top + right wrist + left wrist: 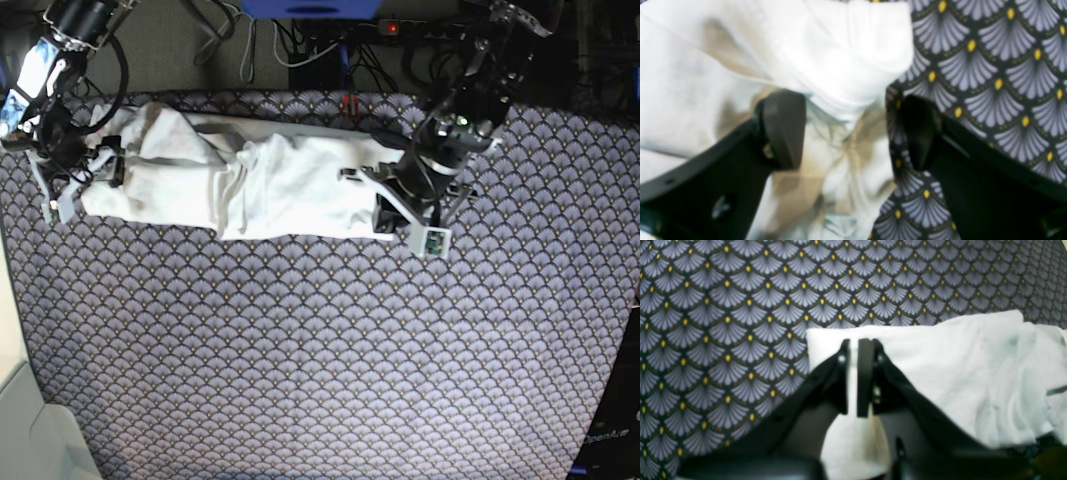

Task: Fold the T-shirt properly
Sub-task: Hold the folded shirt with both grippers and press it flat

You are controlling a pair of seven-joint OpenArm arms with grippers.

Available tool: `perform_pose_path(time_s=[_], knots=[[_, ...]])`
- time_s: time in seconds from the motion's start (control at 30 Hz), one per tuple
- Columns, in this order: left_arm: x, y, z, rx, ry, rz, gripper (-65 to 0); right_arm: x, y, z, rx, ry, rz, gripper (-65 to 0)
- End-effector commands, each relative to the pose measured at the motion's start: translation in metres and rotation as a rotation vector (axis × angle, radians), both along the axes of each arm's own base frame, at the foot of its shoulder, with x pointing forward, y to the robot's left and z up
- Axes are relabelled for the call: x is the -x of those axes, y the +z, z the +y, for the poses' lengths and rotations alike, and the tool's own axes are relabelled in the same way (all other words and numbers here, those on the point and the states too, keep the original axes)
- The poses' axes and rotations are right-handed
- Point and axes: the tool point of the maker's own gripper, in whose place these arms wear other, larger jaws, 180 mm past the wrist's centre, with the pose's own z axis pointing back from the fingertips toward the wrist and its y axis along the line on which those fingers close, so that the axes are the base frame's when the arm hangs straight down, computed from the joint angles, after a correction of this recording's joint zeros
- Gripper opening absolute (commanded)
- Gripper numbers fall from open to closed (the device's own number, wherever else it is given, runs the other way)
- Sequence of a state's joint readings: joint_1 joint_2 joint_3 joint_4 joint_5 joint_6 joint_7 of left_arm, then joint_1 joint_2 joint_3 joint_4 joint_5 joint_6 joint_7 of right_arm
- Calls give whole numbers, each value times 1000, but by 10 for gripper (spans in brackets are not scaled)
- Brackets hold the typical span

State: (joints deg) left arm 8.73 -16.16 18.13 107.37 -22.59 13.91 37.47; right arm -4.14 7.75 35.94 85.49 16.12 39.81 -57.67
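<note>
At about ten o'clock in the base view sits the right gripper (100,165), at the far-left end of the T-shirt (250,185); its wrist view shows the fingers (783,130) spread wide, straddling a bunched edge of white cloth with one pad over the fabric and the other over the purple scallop-patterned tablecloth (320,360) — nothing pinched yet. The shirt itself lies as a long, wrinkled band across the upper part of the table, from ten o'clock through twelve, already narrowed lengthwise, judging by its shape. Toward one o'clock, at the band's other end, the left gripper (853,376) has its pads nearly together; a thin strip of white shows between them and cloth runs underneath, so it looks shut above the shirt, holding nothing, though the blur leaves a little doubt. The step in hand seems to be taking hold of the left end with the right gripper alone for the crosswise fold. Next, the right fingers need to close on the bunched edge — catching shirt only, not tablecloth — then that end must rise and come across so the band doubles over evenly.
</note>
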Motion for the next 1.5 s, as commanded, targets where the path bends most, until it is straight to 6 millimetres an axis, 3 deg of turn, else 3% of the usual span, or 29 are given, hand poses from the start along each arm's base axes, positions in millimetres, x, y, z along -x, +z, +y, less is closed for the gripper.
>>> perform_pose_path(time_s=[0.0, 0.43, 0.53, 0.7, 0.73, 0.83, 1.27, 1.47], knots=[[-6, 13, -2, 14, 0, -46, -615, 9, -7, 7, -15, 15, 49, -172], [-7, 13, -2, 17, 1, -45, -615, 7, -6, 6, -18, 9, 43, -197], [-7, 13, -2, 14, 1, -46, -615, 7, -6, 6, -18, 9, 43, -295], [-7, 13, -2, 13, 2, -46, -615, 10, -8, 8, -17, 18, 70, -610], [-7, 13, -2, 13, 2, -46, -615, 12, -10, 8, -17, 20, 86, -650], [-8, 13, -2, 16, 1, -48, -615, 17, -10, 7, -12, 25, 121, -647], [-6, 12, -1, 10, 2, -44, -615, -5, 12, 16, -129, 27, -6, -650], [-6, 12, -1, 9, 2, -44, -615, -15, 49, 25, -136, 74, -136, -650]])
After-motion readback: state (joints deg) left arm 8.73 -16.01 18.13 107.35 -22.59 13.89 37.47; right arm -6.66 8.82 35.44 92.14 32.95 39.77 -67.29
